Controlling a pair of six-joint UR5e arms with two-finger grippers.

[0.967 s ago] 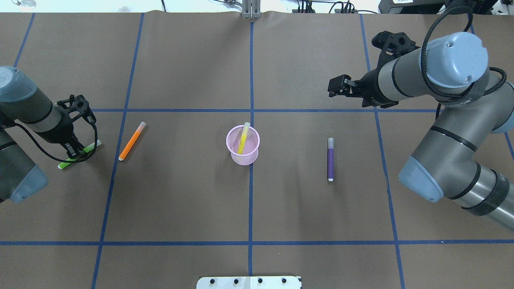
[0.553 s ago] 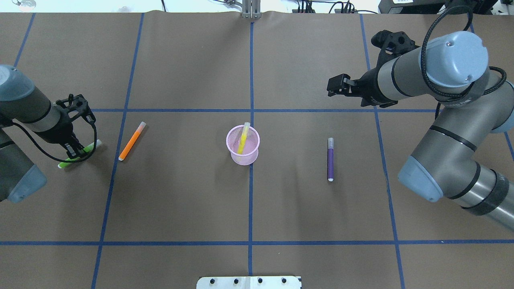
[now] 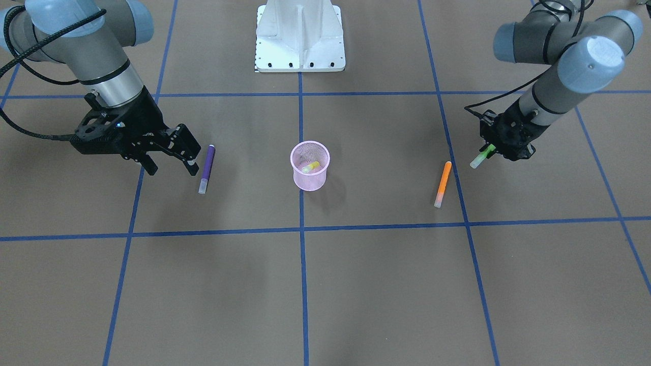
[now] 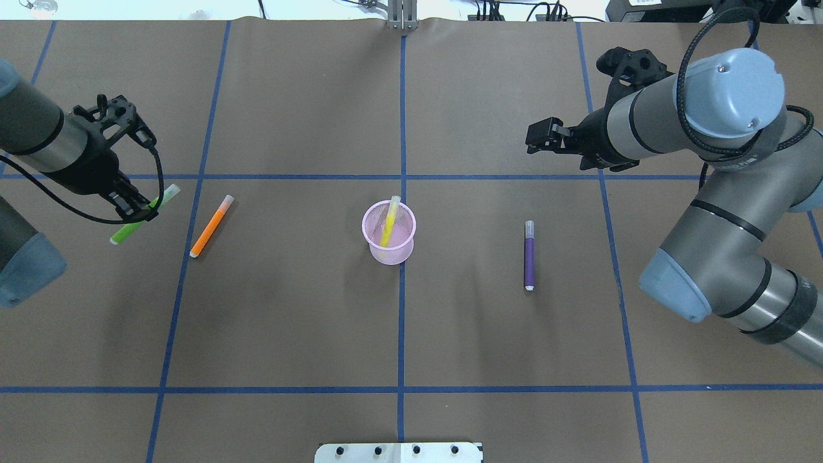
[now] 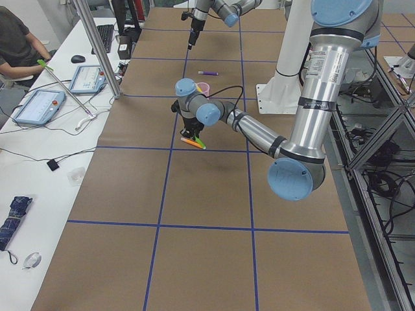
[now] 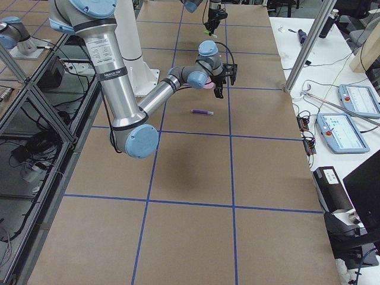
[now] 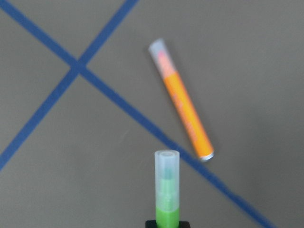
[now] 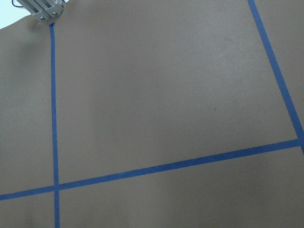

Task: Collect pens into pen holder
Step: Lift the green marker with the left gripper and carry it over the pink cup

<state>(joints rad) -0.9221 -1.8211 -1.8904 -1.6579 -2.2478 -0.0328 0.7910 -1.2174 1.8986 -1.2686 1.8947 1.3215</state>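
Green pen (image 4: 123, 233) now aloft between fingers (image 4: 128, 202)

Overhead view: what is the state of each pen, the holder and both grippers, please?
green pen: clamped in the left gripper.
yellow pen: inside the pen holder, leaning.
orange pen: lying on the table.
purple pen: lying on the table.
pen holder: upright.
left gripper: jaws shut on green pen.
right gripper: jaws open, empty.

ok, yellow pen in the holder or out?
In: the yellow pen leans inside the pink pen holder, cap poking above its rim.
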